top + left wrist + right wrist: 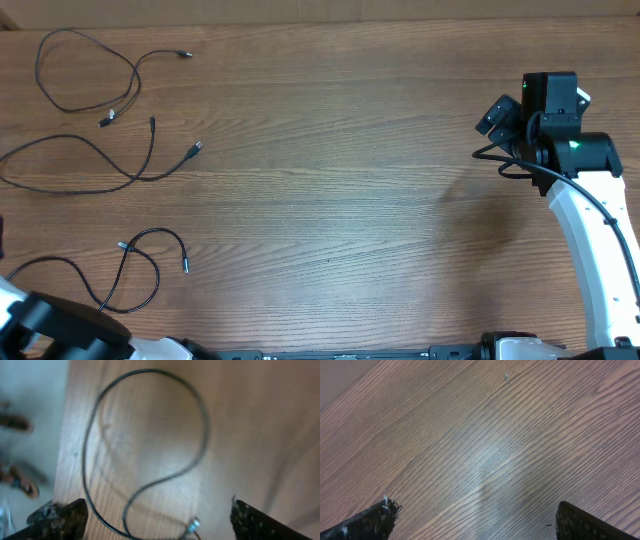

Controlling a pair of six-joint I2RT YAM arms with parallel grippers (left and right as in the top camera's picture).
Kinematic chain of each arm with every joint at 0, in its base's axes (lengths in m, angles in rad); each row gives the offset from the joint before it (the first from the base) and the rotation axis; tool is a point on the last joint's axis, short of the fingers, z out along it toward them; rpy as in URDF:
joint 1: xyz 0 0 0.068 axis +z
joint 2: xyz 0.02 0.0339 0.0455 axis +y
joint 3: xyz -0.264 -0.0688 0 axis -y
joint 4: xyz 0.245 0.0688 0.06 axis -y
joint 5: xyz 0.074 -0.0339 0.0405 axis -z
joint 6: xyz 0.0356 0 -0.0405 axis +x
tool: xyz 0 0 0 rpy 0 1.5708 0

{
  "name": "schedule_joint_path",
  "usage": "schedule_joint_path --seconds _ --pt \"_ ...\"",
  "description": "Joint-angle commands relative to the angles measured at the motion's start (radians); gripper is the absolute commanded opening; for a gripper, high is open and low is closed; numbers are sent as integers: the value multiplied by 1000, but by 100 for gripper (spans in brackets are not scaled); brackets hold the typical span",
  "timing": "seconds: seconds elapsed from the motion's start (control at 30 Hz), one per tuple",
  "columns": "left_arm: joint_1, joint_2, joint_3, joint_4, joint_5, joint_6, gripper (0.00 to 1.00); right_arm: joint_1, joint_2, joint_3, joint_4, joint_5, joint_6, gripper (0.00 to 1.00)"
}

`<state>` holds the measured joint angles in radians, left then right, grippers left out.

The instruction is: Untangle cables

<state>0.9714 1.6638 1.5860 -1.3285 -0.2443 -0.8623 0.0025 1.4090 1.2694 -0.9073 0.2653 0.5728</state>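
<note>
Three thin black cables lie apart from one another on the left of the wooden table: one at the back (40,70), one in the middle (152,150) and one near the front (157,231). My left arm (50,330) is at the front left corner. In the left wrist view my left gripper (157,520) is open, its fingers (65,520) wide apart above a loop of cable (202,415) resting on the wood. The cable's metal plug (192,524) lies on the table below the jaws, untouched. My right gripper (475,520) is open over bare wood, far from the cables.
The table's front edge (62,435) runs close beside the left gripper, with floor beyond it. My right arm (560,130) stands at the far right with its own thicker black wire.
</note>
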Motion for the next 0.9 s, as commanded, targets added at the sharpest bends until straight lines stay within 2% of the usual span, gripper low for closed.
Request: schedule_joint_path --seconds 0.0,0.1,0.27,0.53,0.67,0.7,0.73,0.87 --pt "79 55 -92 -4 -43 -112 93 -1 -8 8 4 2 3 100" --pt "118 76 -156 6 -43 -150 99 -1 -8 8 4 2 3 100" --pt "168 81 -307 109 -32 -152 98 -1 -8 8 4 2 3 100" --pt "169 81 -488 235 6 -140 98 -1 -8 8 4 2 3 100" --pt "169 81 -547 294 8 -140 80 -1 -8 8 4 2 3 100" --pt "167 81 -558 315 9 -128 60 -1 -8 8 4 2 3 100" --pt "166 81 -558 335 8 -109 57 -1 -8 8 4 2 3 100" --pt "157 81 -558 459 19 94 23 -1 -8 8 4 2 3 100"
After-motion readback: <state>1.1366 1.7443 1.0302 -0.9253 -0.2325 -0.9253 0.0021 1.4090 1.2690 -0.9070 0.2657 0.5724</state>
